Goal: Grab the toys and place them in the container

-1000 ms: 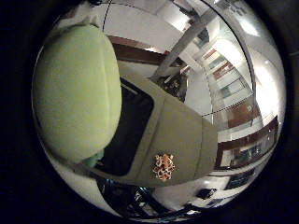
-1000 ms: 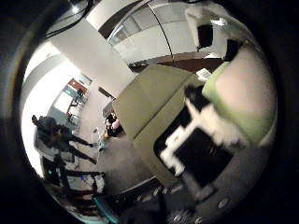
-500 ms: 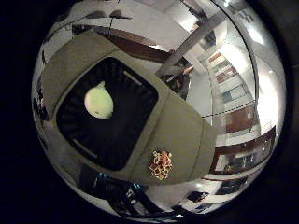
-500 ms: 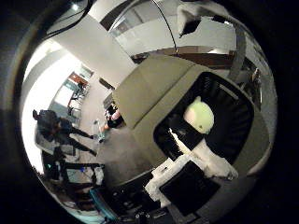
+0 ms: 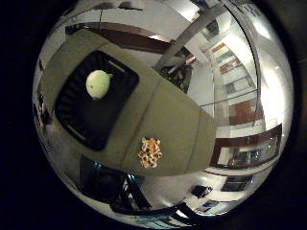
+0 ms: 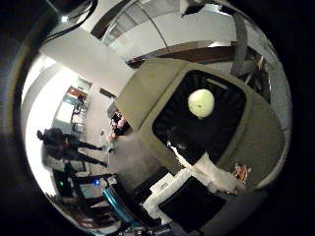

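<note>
A grey-green table (image 5: 177,120) stood on a pale floor (image 5: 206,86). Beyond it rose a white wall (image 6: 83,56), and wooden panels (image 5: 247,110) (reddish brown) lined the room's far side.

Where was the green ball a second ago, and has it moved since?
Yes. The green ball was close against the palm, above the black container; now it lies inside it. The orange toy remains on the table.

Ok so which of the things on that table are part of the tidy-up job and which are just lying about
Part of the job:
green ball toy, already inside the container
black container
orange toy, on the table beside the container

Just there:
table
nothing else lies on it
</note>
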